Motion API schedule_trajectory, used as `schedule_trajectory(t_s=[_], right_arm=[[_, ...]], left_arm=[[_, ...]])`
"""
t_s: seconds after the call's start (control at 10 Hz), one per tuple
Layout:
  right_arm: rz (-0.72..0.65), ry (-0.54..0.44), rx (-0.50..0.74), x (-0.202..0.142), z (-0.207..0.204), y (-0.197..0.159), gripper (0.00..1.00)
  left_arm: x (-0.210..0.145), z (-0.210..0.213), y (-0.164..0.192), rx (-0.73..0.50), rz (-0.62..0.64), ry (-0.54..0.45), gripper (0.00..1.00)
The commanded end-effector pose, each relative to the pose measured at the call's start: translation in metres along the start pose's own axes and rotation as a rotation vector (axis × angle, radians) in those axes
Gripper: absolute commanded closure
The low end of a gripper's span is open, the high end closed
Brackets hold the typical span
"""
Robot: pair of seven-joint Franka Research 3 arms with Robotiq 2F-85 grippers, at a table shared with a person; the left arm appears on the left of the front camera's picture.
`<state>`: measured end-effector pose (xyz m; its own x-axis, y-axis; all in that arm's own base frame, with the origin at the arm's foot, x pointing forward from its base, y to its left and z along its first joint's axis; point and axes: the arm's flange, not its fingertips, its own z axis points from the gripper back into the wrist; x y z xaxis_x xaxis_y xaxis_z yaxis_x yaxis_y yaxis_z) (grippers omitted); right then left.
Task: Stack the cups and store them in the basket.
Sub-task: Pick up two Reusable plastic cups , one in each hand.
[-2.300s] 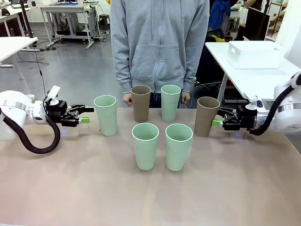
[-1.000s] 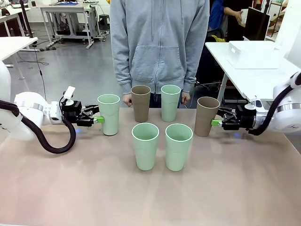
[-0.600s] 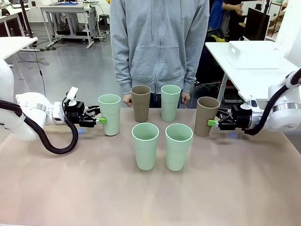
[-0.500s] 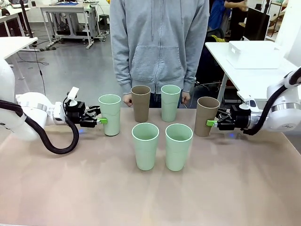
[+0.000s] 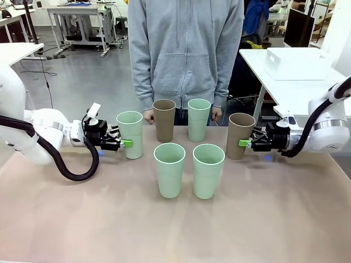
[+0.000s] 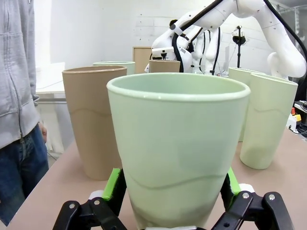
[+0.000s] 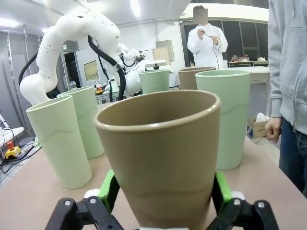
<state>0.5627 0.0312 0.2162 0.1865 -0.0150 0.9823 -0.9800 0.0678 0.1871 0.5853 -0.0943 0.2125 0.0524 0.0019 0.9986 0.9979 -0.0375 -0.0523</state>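
Well, from the front, the left gripper (image 5: pixel 127 143) straddles a mint cup (image 5: pixel 130 130) to the robot's left of the person (image 5: pixel 186 55), the right gripper (image 5: pixel 243 143) straddles a tan cup (image 5: pixel 240 131) on the person's other side, four other cups (image 5: pixel 169 170) stand between, and the basket (image 5: pixel 296 63) sits on a side table (image 5: pixel 307 96) farther that way. Left wrist: green pads (image 6: pixel 113 184) flank the mint cup (image 6: pixel 177 143); pressing or not, you cannot tell. Right wrist: likewise around the tan cup (image 7: pixel 163 153).
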Motion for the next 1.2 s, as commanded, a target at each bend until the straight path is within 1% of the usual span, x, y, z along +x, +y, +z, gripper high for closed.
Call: schedule_trajectory(t_s=[0.0, 0.4, 1.1], right_arm=[[-0.027, -0.013, -0.005, 0.005, -0.006, -0.001, 0.00], [-0.037, -0.015, 0.004, 0.004, -0.009, -0.001, 0.00], [-0.054, -0.023, 0.026, 0.001, -0.018, -0.002, 0.00]], left_arm=[[0.003, -0.007, 0.005, 0.015, 0.017, -0.006, 0.00], [0.006, -0.016, 0.003, 0.015, 0.011, -0.027, 0.00], [0.004, -0.021, 0.001, -0.005, 0.015, -0.019, 0.00]])
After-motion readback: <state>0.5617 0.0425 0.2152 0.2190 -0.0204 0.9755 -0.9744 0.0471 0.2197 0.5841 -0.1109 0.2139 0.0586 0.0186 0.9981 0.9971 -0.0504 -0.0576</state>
